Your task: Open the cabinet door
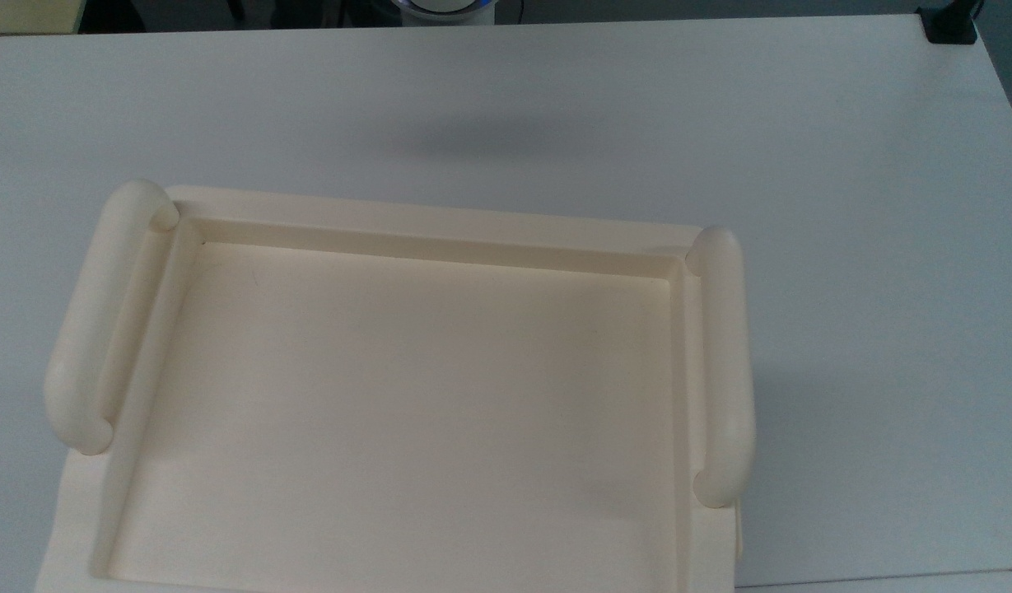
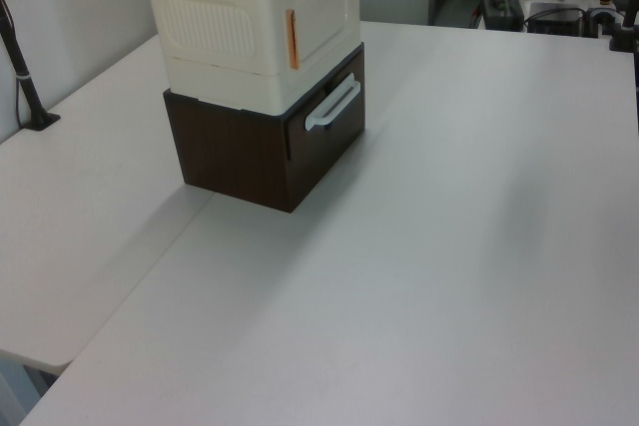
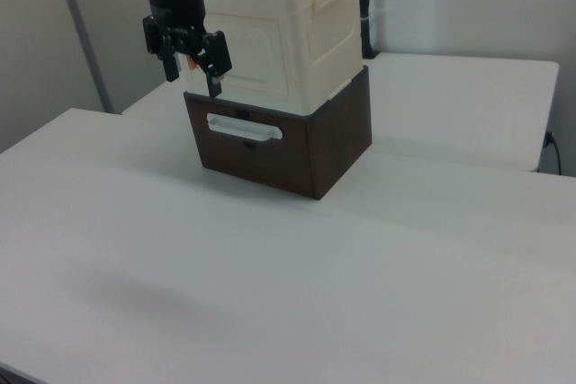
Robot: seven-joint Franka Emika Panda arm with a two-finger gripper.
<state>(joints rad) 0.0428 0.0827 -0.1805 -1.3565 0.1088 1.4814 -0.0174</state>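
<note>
Nearest in the right view lies the bare, matte white table (image 3: 270, 294), smooth and flat. Further back, toward twelve o'clock, a dark brown wood-grain base (image 3: 337, 146) stands on it, with a drawer front carrying a pale, rounded bar handle (image 3: 244, 129).

The cabinet (image 3: 324, 33) stands directly on that base. It is a cream, plastic-looking box with soft corners and moulded recessed panels. The cabinet door (image 3: 256, 56) is the flat cream face straight above the drawer front, and it lies flush with the box. Its edge at nine o'clock is covered by the gripper (image 3: 192, 74), so the door's own handle cannot be made out there. In the left view a thin orange strip (image 2: 292, 39) runs down the corner beside the door.

The gripper hangs well away from the door, at about ten o'clock in the right view. Its black fingers are spread apart with nothing between them, and they do not touch the panel. The arm above is cut off by the picture's upper edge.

In the top view the cabinet's recessed tray top (image 1: 407, 395) is cut off at six o'clock. Thick rounded bars flank it at nine o'clock (image 1: 102, 313) and three o'clock (image 1: 724, 362).
</note>
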